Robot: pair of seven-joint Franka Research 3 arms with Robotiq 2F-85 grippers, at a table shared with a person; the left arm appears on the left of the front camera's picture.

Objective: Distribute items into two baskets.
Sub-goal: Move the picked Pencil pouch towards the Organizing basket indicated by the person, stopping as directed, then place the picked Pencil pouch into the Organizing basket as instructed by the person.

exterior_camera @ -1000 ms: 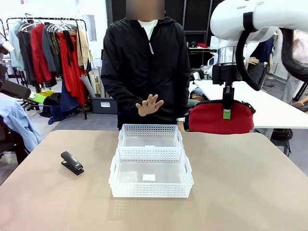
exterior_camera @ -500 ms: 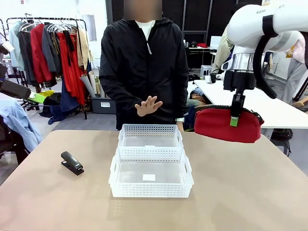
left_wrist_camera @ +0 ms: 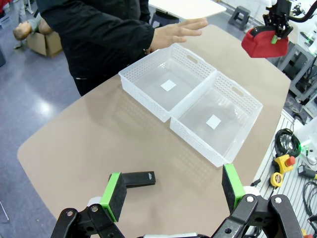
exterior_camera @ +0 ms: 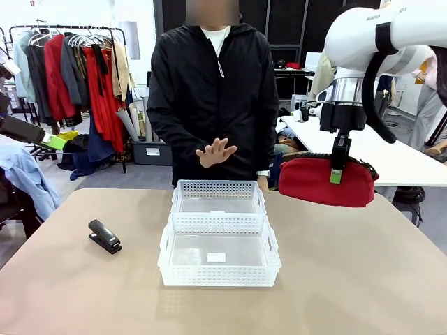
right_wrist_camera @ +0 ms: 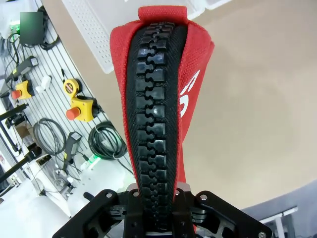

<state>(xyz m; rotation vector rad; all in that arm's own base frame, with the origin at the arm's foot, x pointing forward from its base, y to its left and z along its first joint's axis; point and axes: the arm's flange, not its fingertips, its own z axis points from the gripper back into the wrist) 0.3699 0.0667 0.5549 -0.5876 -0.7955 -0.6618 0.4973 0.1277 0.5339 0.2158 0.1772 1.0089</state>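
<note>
On the table point(exterior_camera: 363, 279), two baskets point(exterior_camera: 218, 188) point(exterior_camera: 218, 276) and one stapler point(exterior_camera: 104, 236); right gripper point(exterior_camera: 336, 174) tight around one pouch point(exterior_camera: 314, 185), left gripper point(left_wrist_camera: 173, 187) wide apart

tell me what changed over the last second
The right arm swung the pouch slightly toward the robot's right and lower, then eased it back left; its jaws stay shut on the zipper top. The stapler, baskets and the person's hand kept their places.

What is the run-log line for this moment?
right end effector: shut on red pouch, aloft | left end effector: open | stapler: on table | far basket, near basket: empty
</note>
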